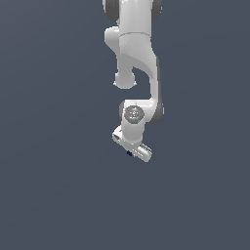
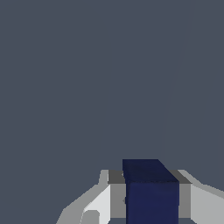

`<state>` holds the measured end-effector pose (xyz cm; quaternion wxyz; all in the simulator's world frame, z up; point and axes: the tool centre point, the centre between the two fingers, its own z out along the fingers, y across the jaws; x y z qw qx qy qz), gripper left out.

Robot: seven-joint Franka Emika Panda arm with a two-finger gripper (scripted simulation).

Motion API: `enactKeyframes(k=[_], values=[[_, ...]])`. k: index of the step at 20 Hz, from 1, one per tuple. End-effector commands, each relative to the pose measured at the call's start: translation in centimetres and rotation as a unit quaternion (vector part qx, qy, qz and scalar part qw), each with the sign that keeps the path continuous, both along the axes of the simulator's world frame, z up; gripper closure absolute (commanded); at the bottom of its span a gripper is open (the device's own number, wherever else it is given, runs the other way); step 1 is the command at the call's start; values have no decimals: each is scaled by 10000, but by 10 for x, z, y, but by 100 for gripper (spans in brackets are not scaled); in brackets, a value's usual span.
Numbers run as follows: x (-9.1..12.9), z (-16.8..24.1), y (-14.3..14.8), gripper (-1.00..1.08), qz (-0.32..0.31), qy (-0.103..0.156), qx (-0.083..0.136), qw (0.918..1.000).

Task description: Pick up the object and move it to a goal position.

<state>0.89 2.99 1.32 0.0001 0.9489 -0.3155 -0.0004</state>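
Gripping the small navy cube (image 2: 151, 192) between its jaws, the white arm (image 1: 138, 58) could drop it if the clamp slackens.

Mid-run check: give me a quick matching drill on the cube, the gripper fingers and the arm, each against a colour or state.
Things:
1. cube
2. gripper fingers
3. arm

Colour or state:
A. white, reaching down from the top of the exterior view
B. dark navy blue
C. grey, closed against the cube's two sides

Pairs: 1-B, 2-C, 3-A
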Motion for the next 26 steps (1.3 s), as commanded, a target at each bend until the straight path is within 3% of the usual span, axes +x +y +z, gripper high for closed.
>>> enactKeyframes(k=[1, 14, 19, 26], values=[[0, 0, 0, 108, 0, -3, 0, 10000], [-5, 6, 14, 108, 0, -3, 0, 10000], [-18, 19, 46, 108, 0, -3, 0, 10000], [-43, 47, 112, 108, 0, -3, 0, 10000]])
